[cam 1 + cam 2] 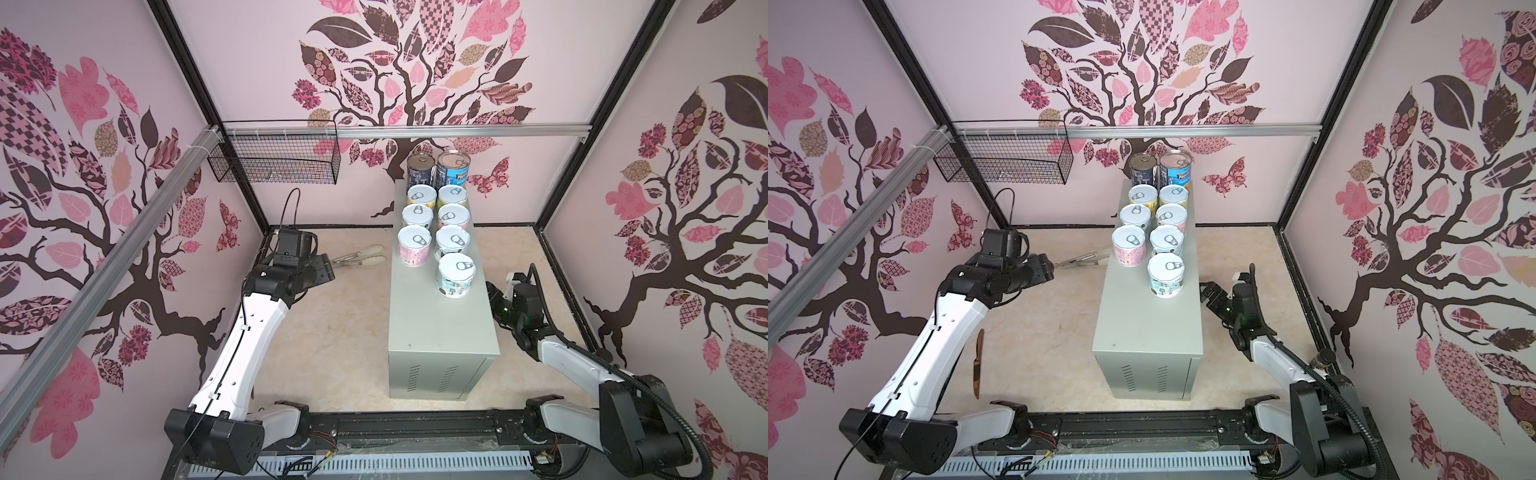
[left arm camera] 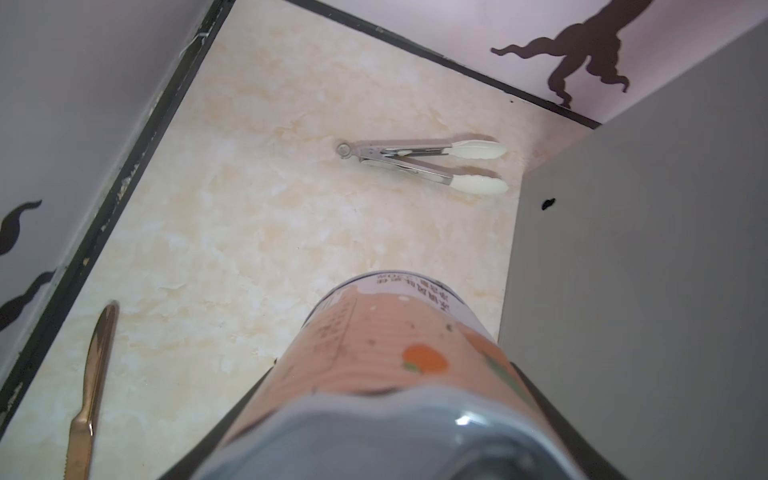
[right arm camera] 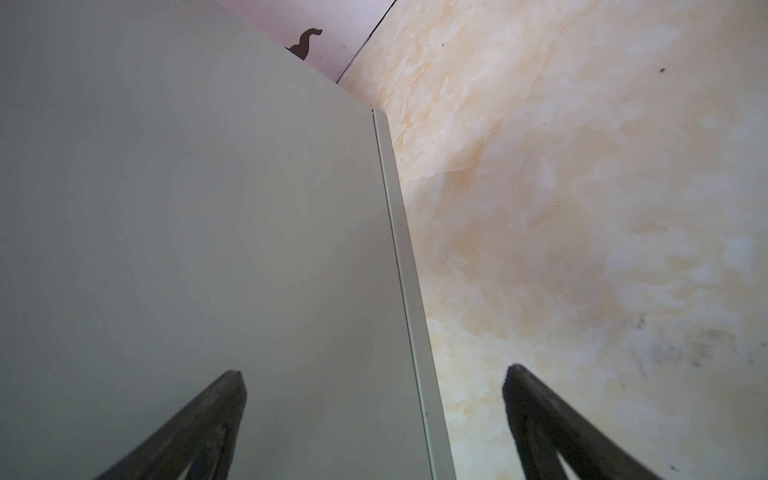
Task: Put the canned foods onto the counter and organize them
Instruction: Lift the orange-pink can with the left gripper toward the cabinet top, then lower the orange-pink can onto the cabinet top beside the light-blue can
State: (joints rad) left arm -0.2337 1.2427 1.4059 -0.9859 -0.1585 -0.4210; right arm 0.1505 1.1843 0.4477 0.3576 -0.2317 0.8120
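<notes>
Canned foods (image 1: 454, 217) stand on the far half of the counter (image 1: 436, 332): two tall tins at its far end, then short ones in two columns, with the nearest tin (image 1: 456, 275) alone and a bare spot to its left. The tenth, a peach-labelled tin (image 2: 395, 353), is clamped in the left gripper (image 1: 324, 270) off the counter's left side, close to its left wall and, as I judge it, below its top. The main danger is a sideways move before enough lift, which would drive the tin into that wall and could twist it out of the jaws. The tin hides most of the fingers in the left wrist view, so how deep the hold sits is uncertain; a shallow one could slip during the turn to upright. A dropped tin would land near the tongs (image 2: 424, 162) on the floor left of the counter. At the bare spot the gap is tight, so a careless descent could nudge the pink-labelled tin (image 1: 413, 245) or the nearest tin out of line. The right gripper (image 3: 374, 374) hangs empty, jaws spread wide, just off the counter's right wall.
</notes>
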